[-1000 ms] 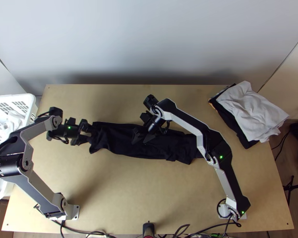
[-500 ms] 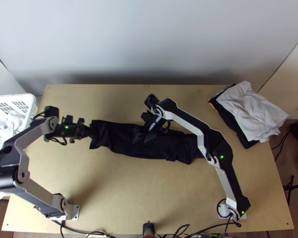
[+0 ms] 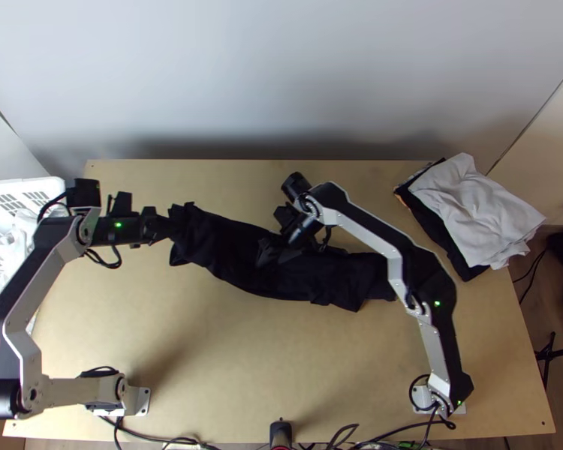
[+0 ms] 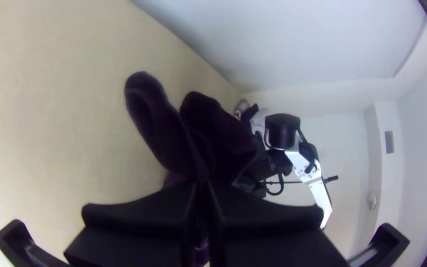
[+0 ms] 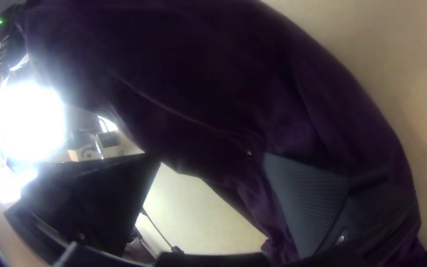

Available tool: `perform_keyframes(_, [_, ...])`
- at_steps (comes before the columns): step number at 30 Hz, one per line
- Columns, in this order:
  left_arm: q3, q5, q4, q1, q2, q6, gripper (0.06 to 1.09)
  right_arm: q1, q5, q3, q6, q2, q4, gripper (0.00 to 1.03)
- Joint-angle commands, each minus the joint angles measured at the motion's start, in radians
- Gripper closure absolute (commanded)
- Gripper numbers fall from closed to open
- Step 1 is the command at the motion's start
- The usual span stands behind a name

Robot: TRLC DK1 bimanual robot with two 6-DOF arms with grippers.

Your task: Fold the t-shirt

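Left gripper [image 3: 170,226] clamped on raised end of black t-shirt [image 3: 233,264], long rumpled strip, right gripper [image 3: 277,259] spread, empty

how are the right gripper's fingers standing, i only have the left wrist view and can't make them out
Observer: The right wrist view shows the right gripper with its fingers well apart.
Operator: ok and how does the shirt lie over towards that side, i mostly see the end i'm pinching
Observer: From the top, the t-shirt forms a long narrow strip across the table, with its far end close to the right arm.
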Motion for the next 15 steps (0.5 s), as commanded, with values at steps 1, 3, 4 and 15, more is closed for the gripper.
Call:
perform_keyframes(1, [0.029, -0.022, 0.033, -0.136, -0.032, -0.017, 1.05, -0.032, 0.046, -0.111, 0.001, -0.126, 0.054, 0.05])
perform_keyframes(3, [0.034, -0.027, 0.049, -0.173, -0.02, -0.033, 1.05, -0.048, 0.053, -0.139, 0.001, -0.17, 0.06, 0.05])
perform_keyframes(4, [0.035, -0.028, 0.065, -0.188, -0.013, -0.048, 1.05, -0.058, 0.054, -0.156, 0.001, -0.196, 0.07, 0.05])
perform_keyframes(15, [0.038, -0.044, 0.3, -0.394, 0.073, -0.188, 1.05, -0.223, 0.169, -0.338, -0.03, -0.445, 0.159, 0.05])
